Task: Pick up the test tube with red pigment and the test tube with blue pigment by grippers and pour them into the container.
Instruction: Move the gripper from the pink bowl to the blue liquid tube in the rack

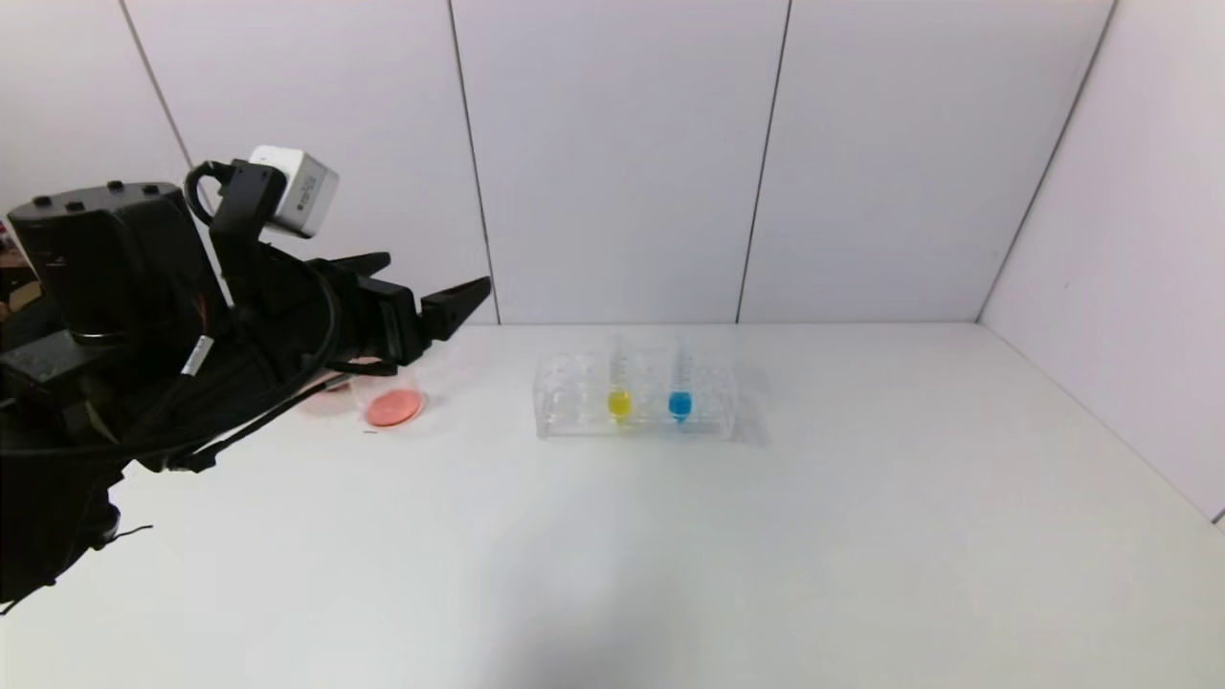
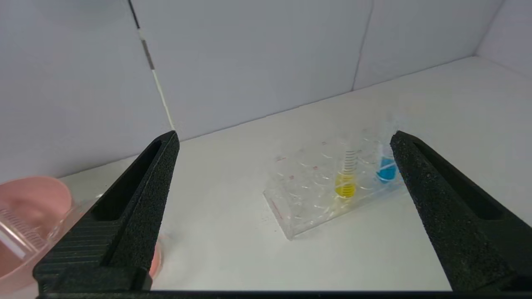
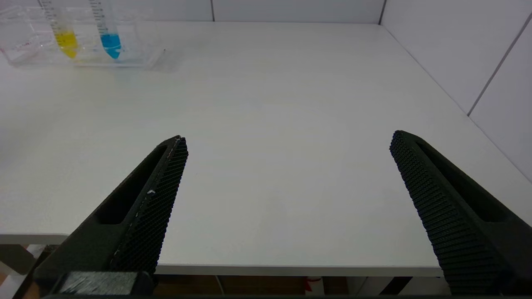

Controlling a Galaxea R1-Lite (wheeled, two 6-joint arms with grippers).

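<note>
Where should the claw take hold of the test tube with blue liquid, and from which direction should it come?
Probably at the bare graduated shaft of the test tube with blue pigment, above the clear rack, coming from above. It stands upright, and the rack walls and the yellow tube beside it block its lower part. The open right claw has a free path.

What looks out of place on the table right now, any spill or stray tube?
One thing: a clear graduated tube lies slanted in the pink bowl, beside the open left claw, not upright in the rack. No spill shows.
</note>
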